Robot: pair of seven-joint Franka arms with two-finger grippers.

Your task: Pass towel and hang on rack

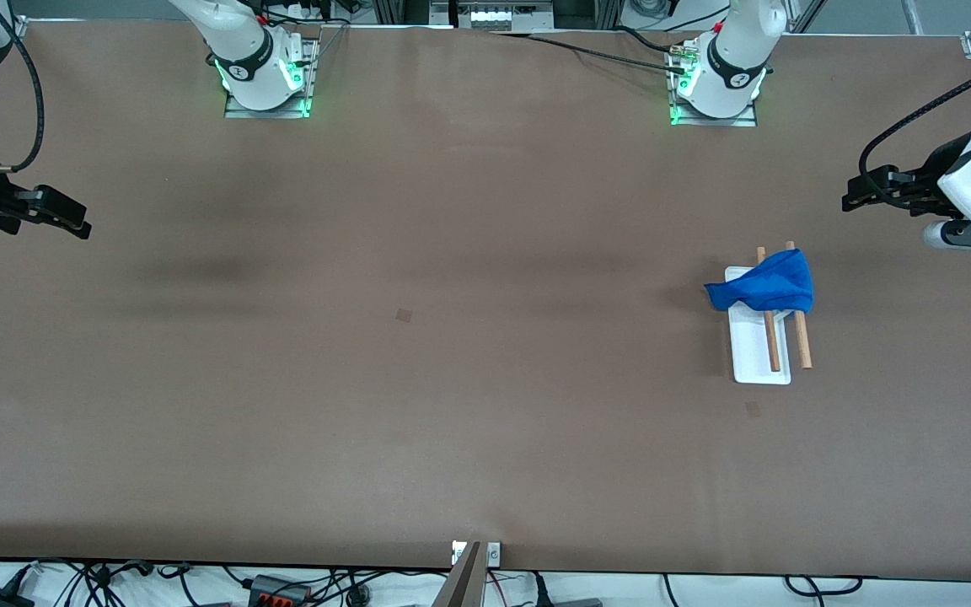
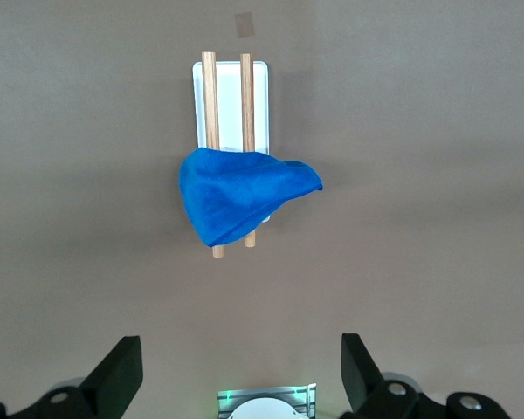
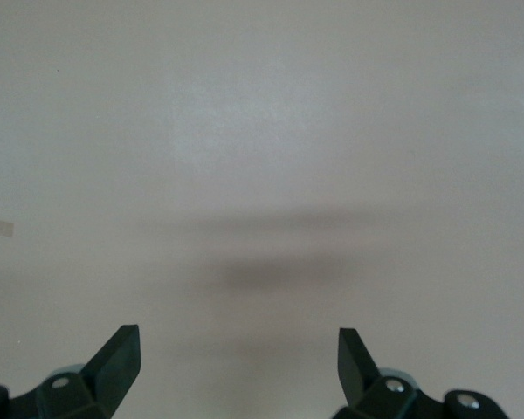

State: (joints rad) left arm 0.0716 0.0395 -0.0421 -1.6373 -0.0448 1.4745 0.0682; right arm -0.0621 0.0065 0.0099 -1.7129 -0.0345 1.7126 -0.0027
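Towel (image 1: pixel 768 285), blue and bunched, lies draped across both wooden rods of the rack (image 1: pixel 757 364), at the rods' end farther from the front camera, so the hanging appears done. The rack stands on the bench (image 1: pixel 418 405) toward the left arm's end. The left gripper (image 1: pixel 861 194) hangs above that end of the bench, jaws apart and empty, apparently clear of the rack. The right gripper (image 1: pixel 72 221) waits over the right arm's end, jaws likewise apart.

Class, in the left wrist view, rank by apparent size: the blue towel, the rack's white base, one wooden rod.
1. Towel
2. Base, though the towel hides part of it, so this is unsure
3. Rod
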